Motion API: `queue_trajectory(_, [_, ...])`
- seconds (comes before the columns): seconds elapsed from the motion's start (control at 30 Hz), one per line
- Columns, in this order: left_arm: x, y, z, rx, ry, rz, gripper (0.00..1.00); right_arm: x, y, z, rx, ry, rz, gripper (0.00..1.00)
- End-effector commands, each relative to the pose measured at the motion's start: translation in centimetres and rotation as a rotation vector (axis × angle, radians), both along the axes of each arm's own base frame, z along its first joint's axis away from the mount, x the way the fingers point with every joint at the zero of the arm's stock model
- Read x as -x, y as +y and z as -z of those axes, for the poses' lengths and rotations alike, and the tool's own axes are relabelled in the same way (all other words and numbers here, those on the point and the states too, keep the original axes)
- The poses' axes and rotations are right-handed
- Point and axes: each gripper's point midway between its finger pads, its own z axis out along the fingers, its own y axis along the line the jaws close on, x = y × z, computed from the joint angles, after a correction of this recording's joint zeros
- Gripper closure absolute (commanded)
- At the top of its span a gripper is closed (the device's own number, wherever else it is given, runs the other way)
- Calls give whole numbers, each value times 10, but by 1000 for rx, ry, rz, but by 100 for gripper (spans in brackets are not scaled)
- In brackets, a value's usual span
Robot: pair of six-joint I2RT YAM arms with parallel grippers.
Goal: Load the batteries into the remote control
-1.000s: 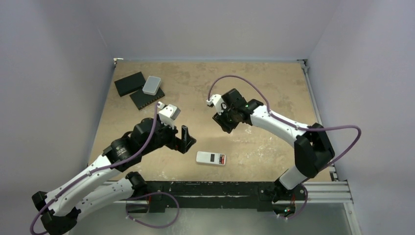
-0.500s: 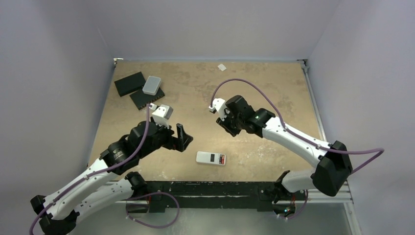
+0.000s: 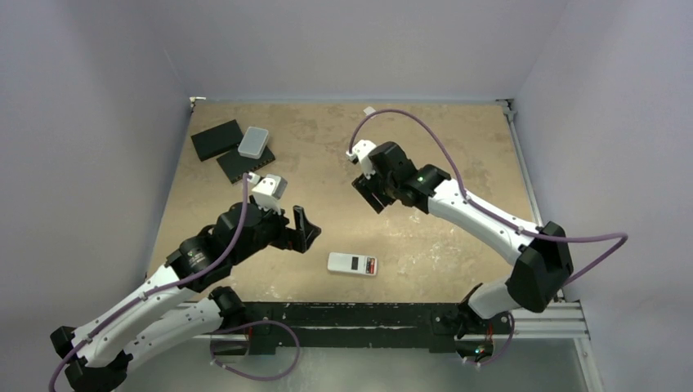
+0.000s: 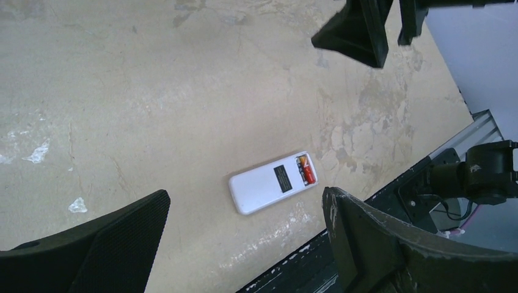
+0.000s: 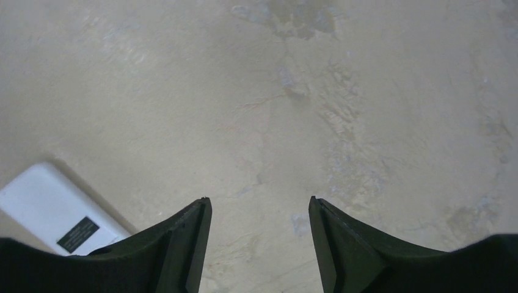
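The white remote control lies back up near the table's front edge, with a small dark label in the middle. In the left wrist view the remote has an open compartment at its right end, with a reddish-orange battery in it. I cannot tell whether a dark battery lies beside it. My left gripper is open and empty, above and left of the remote. My right gripper is open and empty, farther back; a corner of the remote shows in its view.
Two flat black slabs and a light grey rounded box sit at the back left. A small white scrap lies at the back edge. A black rail runs along the front edge.
My right gripper has moved a little toward the back and its arm has swung. My left gripper drew back slightly to the left. The remote has not moved.
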Motion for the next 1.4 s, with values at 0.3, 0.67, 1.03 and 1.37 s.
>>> queue_trajectory(0.3, [-5,16,-25,-39,-86,-35,3,-129,20,-73,-247,-187,343,22])
queue_trajectory(0.67, [0,16,-30,10,-118,-11,2,-235,42,-74,-389,-190,482,20])
queue_trajectory(1.03, [-2,16,-26,-5,-108,-21,2,-310,26,-34,-562,-176,634,29])
queue_trajectory(1.37, [-4,15,-22,-17,-97,-28,1,-355,18,-21,-720,-213,692,36])
